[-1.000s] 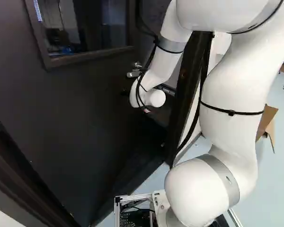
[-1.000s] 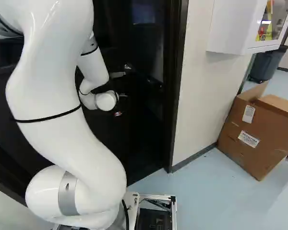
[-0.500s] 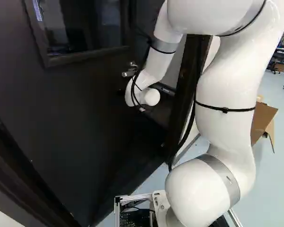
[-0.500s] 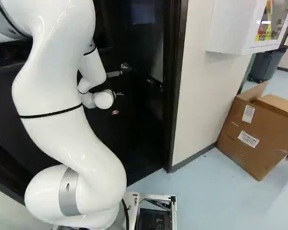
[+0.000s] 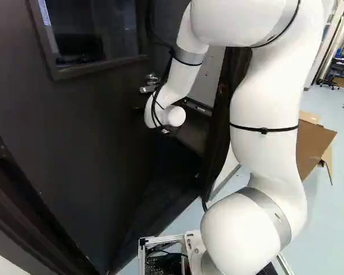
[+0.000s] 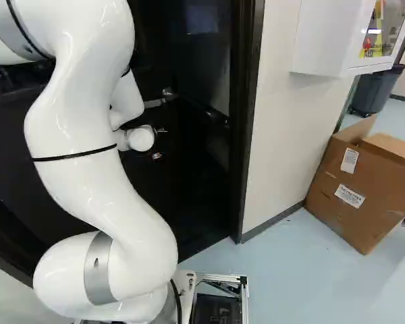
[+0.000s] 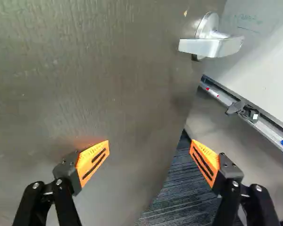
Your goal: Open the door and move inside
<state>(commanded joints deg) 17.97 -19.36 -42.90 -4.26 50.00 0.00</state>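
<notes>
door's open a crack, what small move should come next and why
Probably ease the open gripper forward to push the door wider: one orange pad faces the door, the other is past its edge, clear of the handle, and dark flooring and a whiteboard show through the gap, which looks too narrow for the base.

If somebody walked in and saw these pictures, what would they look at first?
Probably the big, curvy white arm, right of the middle in the left base view, reaching toward a dark door that stands partly open. Next might come the bright orange pads on the open gripper, with the silver handle ahead. A brown box sits at the right of the right base view.
</notes>
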